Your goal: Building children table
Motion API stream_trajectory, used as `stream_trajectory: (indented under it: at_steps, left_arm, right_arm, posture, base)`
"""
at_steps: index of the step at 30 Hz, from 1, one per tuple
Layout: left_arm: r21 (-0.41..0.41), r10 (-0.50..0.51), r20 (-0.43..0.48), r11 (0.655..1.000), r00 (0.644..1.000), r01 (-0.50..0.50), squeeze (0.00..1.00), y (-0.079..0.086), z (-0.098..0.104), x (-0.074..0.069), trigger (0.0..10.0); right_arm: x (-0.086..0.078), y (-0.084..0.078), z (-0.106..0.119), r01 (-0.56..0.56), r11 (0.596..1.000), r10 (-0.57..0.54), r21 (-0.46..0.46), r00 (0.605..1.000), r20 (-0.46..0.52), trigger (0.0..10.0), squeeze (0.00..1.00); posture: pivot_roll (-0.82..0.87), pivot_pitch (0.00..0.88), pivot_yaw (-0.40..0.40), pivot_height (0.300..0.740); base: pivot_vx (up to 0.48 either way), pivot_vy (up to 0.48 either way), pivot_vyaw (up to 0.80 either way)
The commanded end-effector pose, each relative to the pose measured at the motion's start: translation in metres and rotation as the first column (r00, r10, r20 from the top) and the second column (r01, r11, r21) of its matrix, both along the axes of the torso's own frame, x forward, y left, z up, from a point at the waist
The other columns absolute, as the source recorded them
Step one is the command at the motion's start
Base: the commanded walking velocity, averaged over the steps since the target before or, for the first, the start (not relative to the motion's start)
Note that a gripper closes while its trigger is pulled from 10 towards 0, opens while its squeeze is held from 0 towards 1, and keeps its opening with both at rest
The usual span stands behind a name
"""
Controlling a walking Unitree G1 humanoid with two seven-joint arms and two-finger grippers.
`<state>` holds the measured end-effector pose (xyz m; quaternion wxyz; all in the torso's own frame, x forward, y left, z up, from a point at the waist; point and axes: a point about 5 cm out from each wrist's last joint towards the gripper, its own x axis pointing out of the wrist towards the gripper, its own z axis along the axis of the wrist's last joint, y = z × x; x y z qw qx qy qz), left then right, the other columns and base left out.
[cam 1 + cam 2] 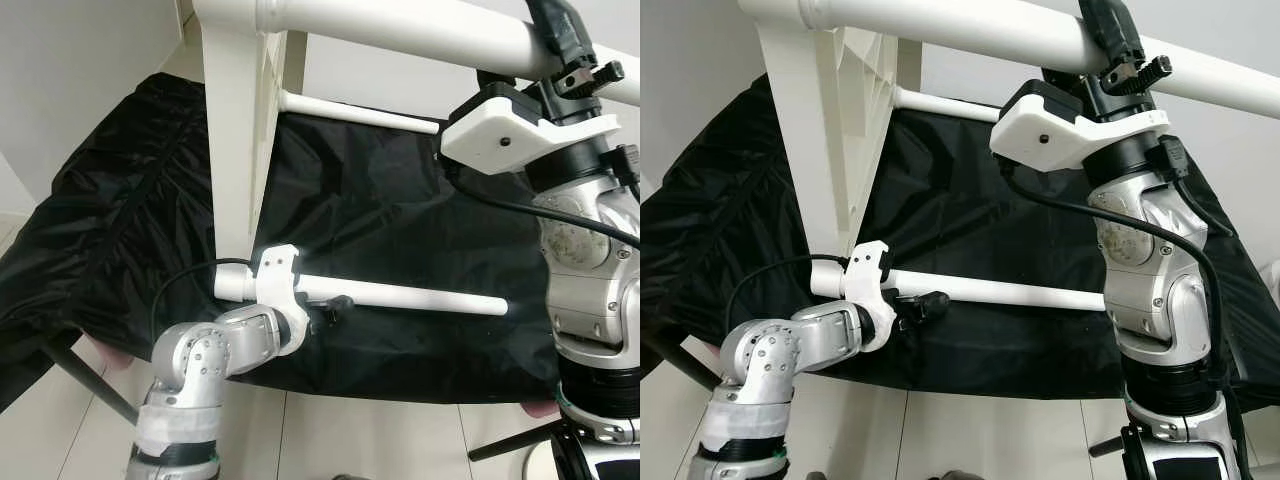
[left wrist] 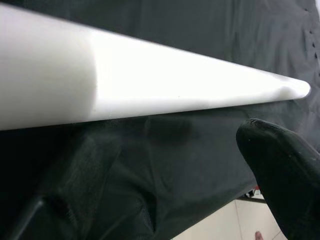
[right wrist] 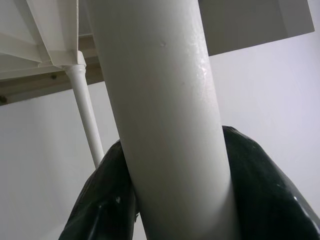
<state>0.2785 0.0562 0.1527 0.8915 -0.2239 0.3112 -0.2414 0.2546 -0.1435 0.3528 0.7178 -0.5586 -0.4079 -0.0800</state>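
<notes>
The white children's table lies on its side, its top standing upright at the left and its legs pointing right. My right gripper is shut on the upper leg; in the right wrist view black fingers hug both sides of that leg. My left gripper is beside the lower leg near the tabletop. In the left wrist view one finger sits a little off the leg, so it looks open.
A third leg sticks out farther back. A black cloth covers the surface under the table. Light floor tiles lie in front, with a dark stand leg at the lower left and a white wall behind.
</notes>
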Motion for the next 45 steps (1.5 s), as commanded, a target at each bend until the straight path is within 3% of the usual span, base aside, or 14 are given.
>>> stream_trajectory:
  at_steps: [1,7,11,14,16,20,25,27,35,42,45]
  left_arm:
    - [0.033,0.037,-0.041,0.999,0.998,-0.036,0.00,0.001,-0.007,0.004,10.0]
    - [-0.022,0.166,-0.062,0.986,0.984,-0.168,0.00,-0.002,0.000,0.026,10.0]
    - [-0.020,0.194,-0.079,0.980,0.978,-0.196,0.00,-0.003,-0.003,0.029,10.0]
    - [-0.078,0.260,-0.079,0.961,0.962,-0.266,0.00,-0.007,0.006,0.039,10.0]
    - [-0.078,0.260,-0.079,0.961,0.962,-0.266,0.00,-0.007,0.006,0.039,10.0]
    - [-0.081,0.266,-0.017,0.960,0.964,-0.266,0.00,-0.012,0.025,0.049,10.0]
    - [-0.056,0.251,0.009,0.967,0.968,-0.250,0.00,-0.015,0.030,0.051,10.0]
    - [-0.025,0.245,0.062,0.970,0.968,-0.244,0.00,-0.015,0.035,0.052,10.0]
    - [-0.009,0.255,0.087,0.967,0.963,-0.255,0.00,-0.015,0.037,0.055,10.0]
    - [-0.122,0.324,0.146,0.943,0.935,-0.308,0.00,-0.017,0.059,0.068,10.0]
    - [-0.252,0.386,0.172,0.907,0.906,-0.338,0.00,-0.022,0.075,0.075,10.0]
  right_arm:
    - [0.009,-0.001,-0.011,-0.006,0.999,0.009,0.037,0.997,-0.082,0.0,0.00]
    - [0.006,-0.003,-0.003,-0.016,0.995,0.023,0.100,0.998,-0.063,0.0,0.00]
    - [0.005,-0.004,0.001,-0.019,0.993,0.026,0.119,0.998,-0.052,0.0,0.00]
    - [0.002,-0.008,0.010,-0.022,0.985,0.029,0.174,0.999,-0.040,0.0,0.00]
    - [0.002,-0.008,0.010,-0.022,0.985,0.029,0.174,0.999,-0.040,0.0,0.00]
    - [-0.002,-0.017,0.026,-0.038,0.959,0.046,0.282,0.999,-0.021,0.0,0.00]
    - [-0.002,-0.022,0.032,-0.044,0.944,0.054,0.326,0.998,-0.022,0.0,0.00]
    - [-0.004,-0.029,0.040,-0.052,0.925,0.061,0.375,0.998,-0.013,0.0,0.00]
    - [-0.008,-0.035,0.050,-0.066,0.895,0.068,0.440,0.998,0.012,0.0,0.00]
    - [-0.008,-0.036,0.054,-0.088,0.880,0.092,0.467,0.996,0.013,0.0,0.00]
    - [-0.007,-0.037,0.056,-0.091,0.875,0.097,0.475,0.995,0.012,0.0,0.00]
  posture:
    - [-0.10,0.109,-0.077,0.740]
    - [-0.10,0.105,-0.074,0.740]
    - [-0.11,0.103,-0.072,0.740]
    - [-0.11,0.099,-0.071,0.740]
    - [-0.11,0.099,-0.071,0.740]
    - [-0.12,0.100,-0.063,0.740]
    - [-0.12,0.100,-0.059,0.740]
    - [-0.12,0.101,-0.054,0.740]
    - [-0.12,0.100,-0.050,0.740]
    - [-0.12,0.099,-0.051,0.740]
    - [-0.12,0.096,-0.057,0.740]
  base:
    - [0.000,0.000,0.00]
    - [0.000,0.000,0.00]
    - [0.000,0.000,0.00]
    - [0.000,0.000,0.00]
    - [0.000,0.000,0.00]
    - [0.000,0.000,0.00]
    - [0.000,0.000,0.00]
    - [0.000,0.000,0.00]
    - [0.000,0.000,0.00]
    - [0.000,0.000,0.00]
    - [0.000,0.000,0.00]
